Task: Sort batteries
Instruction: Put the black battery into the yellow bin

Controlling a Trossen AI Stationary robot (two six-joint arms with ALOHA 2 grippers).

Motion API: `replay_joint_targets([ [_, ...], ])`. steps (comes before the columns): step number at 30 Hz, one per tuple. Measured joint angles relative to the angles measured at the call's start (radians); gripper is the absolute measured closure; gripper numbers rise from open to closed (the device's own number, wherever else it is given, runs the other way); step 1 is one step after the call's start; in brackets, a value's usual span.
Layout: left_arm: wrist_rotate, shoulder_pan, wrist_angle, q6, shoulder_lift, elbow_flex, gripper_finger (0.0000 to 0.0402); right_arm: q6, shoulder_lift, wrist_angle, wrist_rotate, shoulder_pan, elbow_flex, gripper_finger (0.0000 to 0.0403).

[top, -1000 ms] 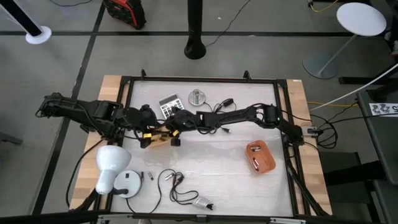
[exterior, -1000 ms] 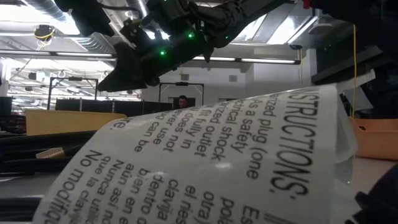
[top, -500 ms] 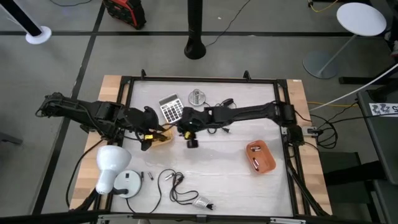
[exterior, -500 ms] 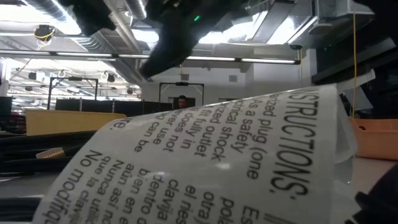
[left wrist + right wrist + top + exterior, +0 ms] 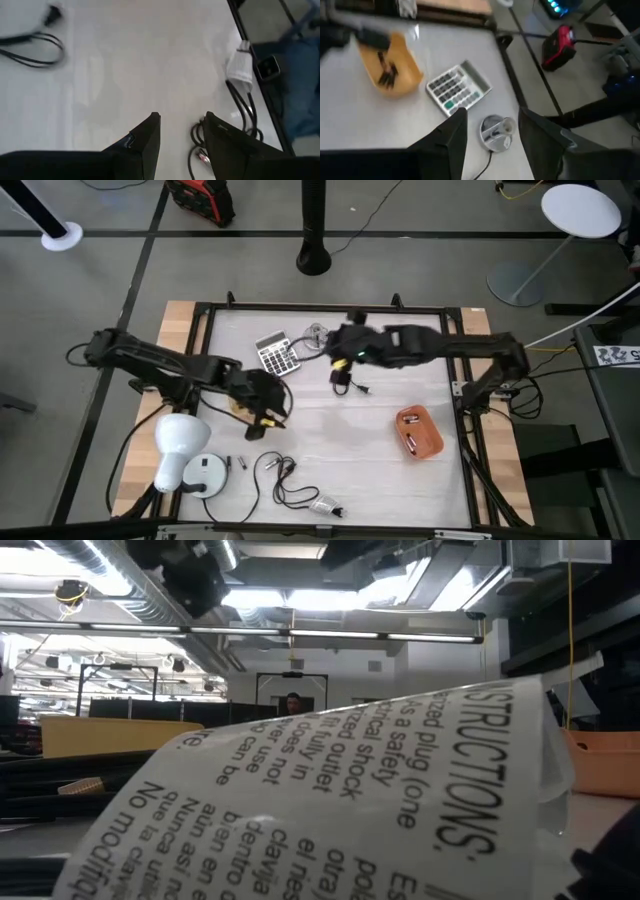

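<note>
The tabletop (image 5: 330, 440) carries two orange trays. The tray (image 5: 419, 432) toward the right edge holds a couple of batteries (image 5: 409, 442); the second tray (image 5: 390, 65), left of centre, holds several dark ones (image 5: 386, 74). Two more loose batteries (image 5: 235, 464) lie near the front-left corner, so sorting looks partly done. The right end effector (image 5: 487, 131) hovers near the calculator (image 5: 459, 88), fingers apart, holding nothing. The left end effector (image 5: 181, 137) is likewise open and empty, over bare surface.

paper sheet (image 5: 330, 800) | "INSTRUCTIONS", "plug (one", "electrical shock" | the rest probably partial
</note>
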Motion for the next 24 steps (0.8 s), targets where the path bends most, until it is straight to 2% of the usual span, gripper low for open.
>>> replay_joint_targets([
  [5,0.081,-0.009,-0.006,0.012,0.122,0.015,0.0265,0.063,-0.106,0.002,-0.017,0.001,0.000,0.0233],
  [9,0.085,-0.034,0.007,0.011,0.205,0.015,0.0265,0.093,-0.152,-0.001,-0.050,0.001,0.000,0.0233],
  [15,0.087,-0.082,0.042,0.005,0.327,0.015,0.0265,0.095,-0.161,-0.015,-0.083,0.001,0.000,0.0233],
  [24,0.106,-0.135,0.207,-0.148,0.429,0.016,0.0265,0.095,-0.156,-0.068,-0.089,0.000,-0.017,0.0233],
])
